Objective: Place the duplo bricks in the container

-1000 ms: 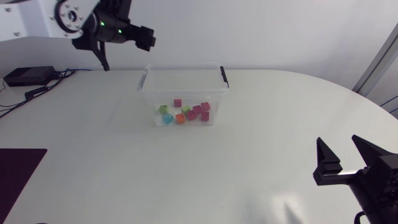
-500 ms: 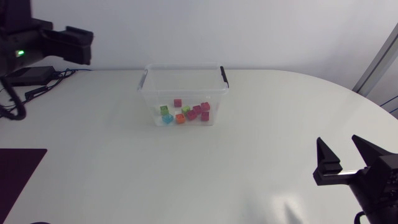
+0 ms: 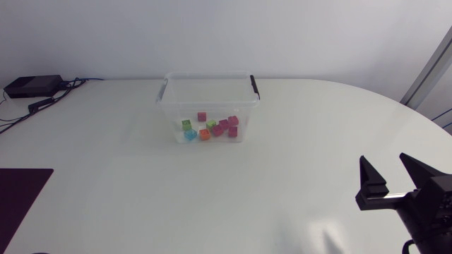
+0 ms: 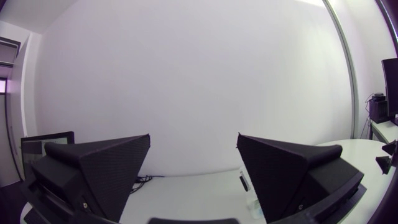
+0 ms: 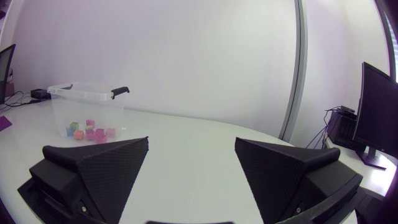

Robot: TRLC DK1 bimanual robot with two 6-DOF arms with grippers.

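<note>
Over at the left end of the white table [image 3: 106,176], my left arm has swung out of the overhead picture altogether. A second ago it hung behind the far left corner of the clear plastic box with black handles [image 3: 168,113]. Half a second ago it was already off toward the table's left end, and now no part of it shows from above.

Its wrist camera shows the left claw [image 4: 194,146] with its black wedge fingers spread wide and nothing between them. It points across the table, and only a sliver of the box peeks out beside one finger, well ahead. I read that as a retreat, not a reach.

Toward the middle, the box sits on the table's far side. The small translucent duplo bricks [image 3: 209,127] in pink, green, orange and blue lie in a loose cluster on its floor, just as they lay a second ago. I see no brick loose on the table, so I judge the task done or all but done.

Down at the near right, the right claw [image 3: 383,168] has not budged. Its fingers stand apart and empty, and from its wrist camera the box and bricks sit well apart from it, ahead and off to one side.
</note>
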